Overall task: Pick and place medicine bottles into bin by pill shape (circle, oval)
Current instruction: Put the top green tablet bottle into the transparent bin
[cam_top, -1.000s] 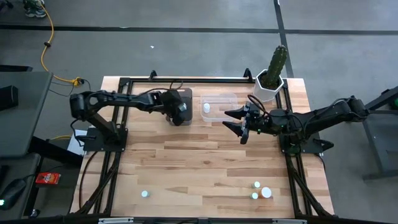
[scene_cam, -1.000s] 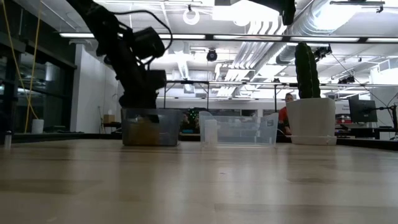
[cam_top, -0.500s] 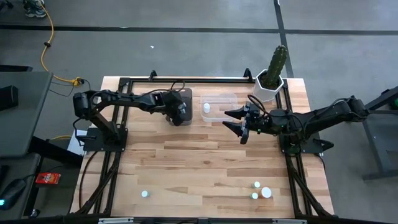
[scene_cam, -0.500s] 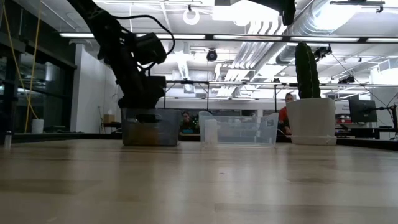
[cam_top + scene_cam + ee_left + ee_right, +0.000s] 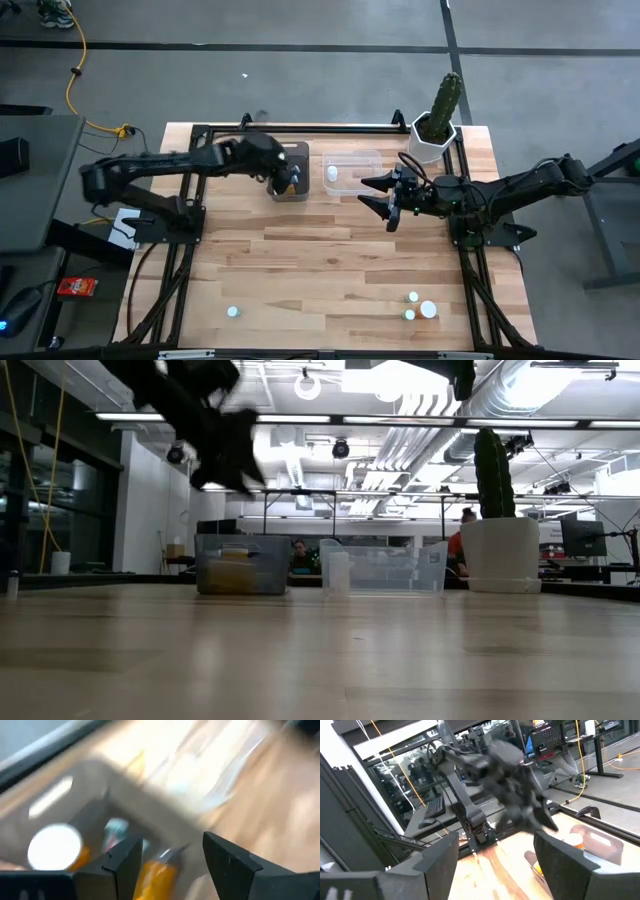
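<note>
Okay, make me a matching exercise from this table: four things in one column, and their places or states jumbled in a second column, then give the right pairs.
Things:
1. cactus pot
2. left end effector
3. clear bin
4. right end effector

Places or states:
A. open, just right of the clear bin
B. far right corner of the table
C. holds one white-capped bottle
D. open, above the dark bin holding amber bottles

Pairs: 1-B, 2-D, 3-C, 4-A

Counted: 2 bins, grey bin point(image 5: 296, 152) and clear bin point(image 5: 358, 160); 1 cactus pot point(image 5: 434, 142); 4 loose bottles point(image 5: 428, 309) well apart from right gripper point(image 5: 377, 201); 1 binned bottle point(image 5: 331, 173) near it.
</note>
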You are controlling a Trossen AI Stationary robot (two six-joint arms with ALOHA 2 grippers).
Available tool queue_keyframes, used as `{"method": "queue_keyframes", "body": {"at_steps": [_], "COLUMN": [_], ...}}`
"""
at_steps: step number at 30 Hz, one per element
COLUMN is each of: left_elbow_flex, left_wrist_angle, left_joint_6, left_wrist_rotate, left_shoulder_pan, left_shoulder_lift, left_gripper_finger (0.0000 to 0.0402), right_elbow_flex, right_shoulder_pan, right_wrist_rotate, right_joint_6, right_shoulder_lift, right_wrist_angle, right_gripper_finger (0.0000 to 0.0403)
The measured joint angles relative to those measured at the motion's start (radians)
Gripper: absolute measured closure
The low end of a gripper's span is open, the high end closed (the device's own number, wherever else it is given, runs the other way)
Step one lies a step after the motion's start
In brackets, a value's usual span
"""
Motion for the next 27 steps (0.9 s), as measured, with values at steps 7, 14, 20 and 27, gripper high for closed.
{"method": "queue_keyframes", "body": {"at_steps": [7, 14, 20, 27], "left_elbow_flex": [0.000, -0.001, -0.142, -0.226], "left_wrist_angle": [0.234, 0.372, 0.631, 0.799], "left_joint_6": [-0.055, 0.061, 0.132, 0.187], "left_wrist_rotate": [-0.014, -0.306, -0.491, -0.460], "left_shoulder_pan": [-0.185, -0.500, -0.651, -0.671], "left_shoulder_lift": [-0.277, -0.382, -0.383, -0.390], "left_gripper_finger": [0.0205, 0.0206, 0.0206, 0.0206], "right_elbow_flex": [0.000, 0.000, 0.000, 0.000], "right_shoulder_pan": [0.000, 0.000, 0.000, 0.000], "right_wrist_rotate": [-0.003, -0.022, -0.023, -0.023], "right_joint_6": [-0.003, -0.004, -0.004, -0.004], "right_shoulder_lift": [0.000, 0.000, 0.000, 0.000], "right_wrist_angle": [0.000, -0.001, -0.008, -0.016], "right_gripper_finger": [0.0151, 0.0151, 0.0151, 0.0151]}}
